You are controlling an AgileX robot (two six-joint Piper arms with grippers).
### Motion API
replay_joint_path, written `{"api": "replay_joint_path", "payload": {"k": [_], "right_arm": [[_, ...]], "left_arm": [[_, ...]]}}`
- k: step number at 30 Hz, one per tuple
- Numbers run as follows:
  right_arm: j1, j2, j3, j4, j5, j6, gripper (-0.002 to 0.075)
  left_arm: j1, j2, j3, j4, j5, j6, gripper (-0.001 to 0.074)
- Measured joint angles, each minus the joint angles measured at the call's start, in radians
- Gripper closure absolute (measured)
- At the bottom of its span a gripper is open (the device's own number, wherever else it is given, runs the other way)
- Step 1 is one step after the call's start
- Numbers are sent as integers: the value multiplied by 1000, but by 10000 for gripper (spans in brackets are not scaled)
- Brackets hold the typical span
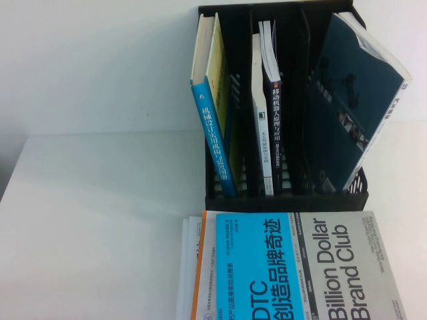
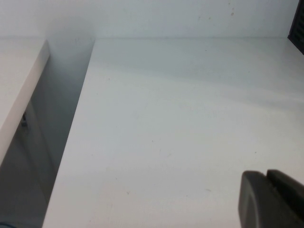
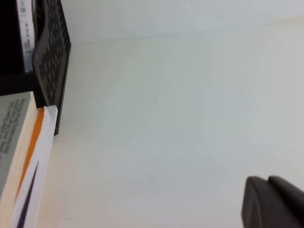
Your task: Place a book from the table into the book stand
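Two arms, neither in shot in the high view. The book, dark navy cover, stands in the far-right bay of the book stand. It isn't square: long axis runs bottom-to-top, head tipped toward the robot's right and resting on the stand's outer wall. Other vols. fill the bays to its left. On the table, just in front of the stand, lies a flat stack topped by the cyan-and-grey book. Judged from this, the book is in its slot, and any further nudge to set it upright would fall to the right arm, the nearer one.

Left wrist view: left gripper hangs over bare tabletop, jaws clenched on nothing, pads pressed together. Only a black corner of the stand shows at the frame edge; the book itself isn't visible, so it lies well off toward the robot's right of these jaws.

Right wrist view: right gripper also low over the table, jaws look pressed together and hold nothing. The stand's perforated side wall and the stack's edge, incl. an orange-and-purple strip under the grey book, sit across open tabletop from the jaws. The book shows its white spine beside that wall.
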Motion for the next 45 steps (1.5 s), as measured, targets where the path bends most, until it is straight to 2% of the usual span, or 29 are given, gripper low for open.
{"api": "replay_joint_path", "payload": {"k": [10, 45], "right_arm": [[0, 0, 0, 0, 0, -52, 729], [0, 0, 0, 0, 0, -54, 729]], "left_arm": [[0, 0, 0, 0, 0, 0, 738], [0, 0, 0, 0, 0, 0, 737]]}}
